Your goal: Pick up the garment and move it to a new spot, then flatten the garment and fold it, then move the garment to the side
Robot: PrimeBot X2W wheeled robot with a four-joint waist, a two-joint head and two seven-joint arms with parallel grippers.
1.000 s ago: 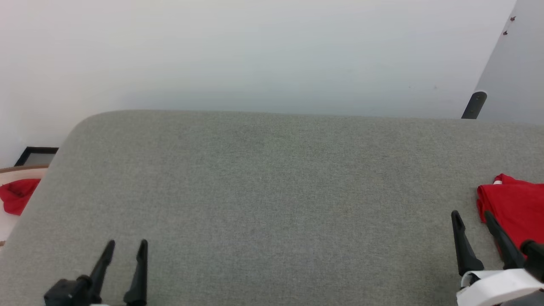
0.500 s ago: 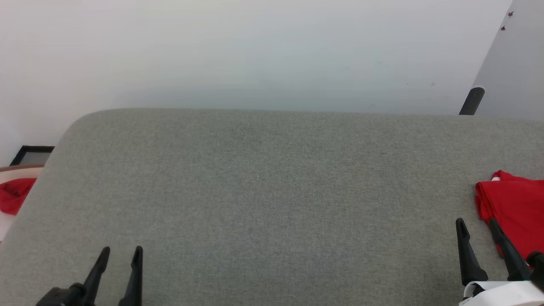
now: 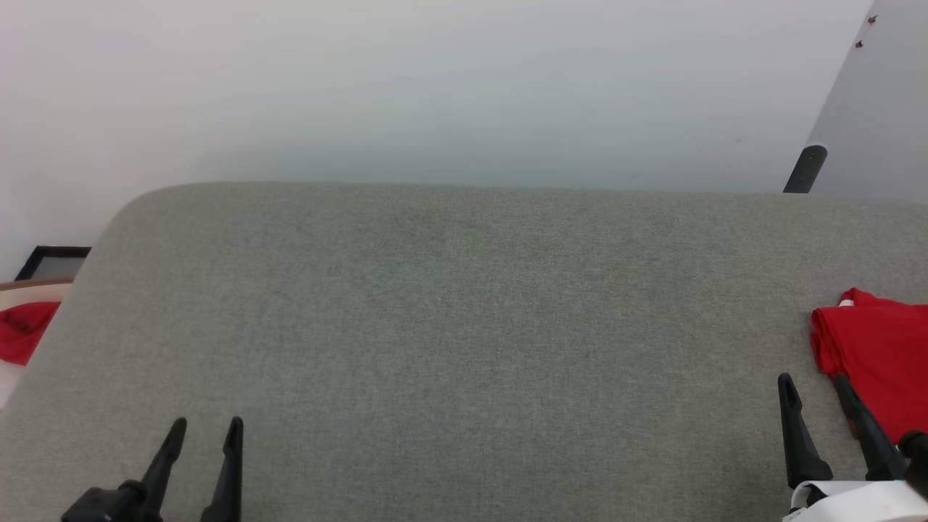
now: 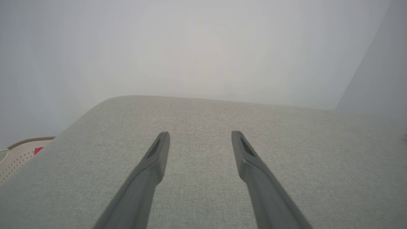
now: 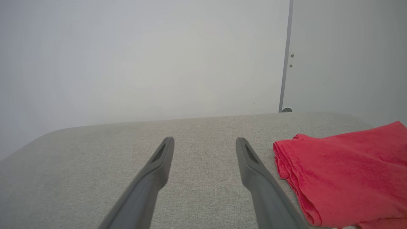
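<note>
The garment [image 3: 881,362] lies folded in a compact red stack at the far right of the grey counter [image 3: 464,304], so by my reading the fold and the move aside are done and what remains is to come away cleanly. Your right end effector [image 3: 811,380] hovers just beside the garment's folded edge, jaws wide and holding nothing. The wrist view shows a narrow strip of counter between its nearer finger and the cloth. Lift that arm up before you swing it anywhere, and swing away from the garment, or that finger could catch the soft layers and drag the stack open. Your left end effector [image 3: 207,423] is well apart from the garment, also spread wide and empty, and needs no care.
</note>
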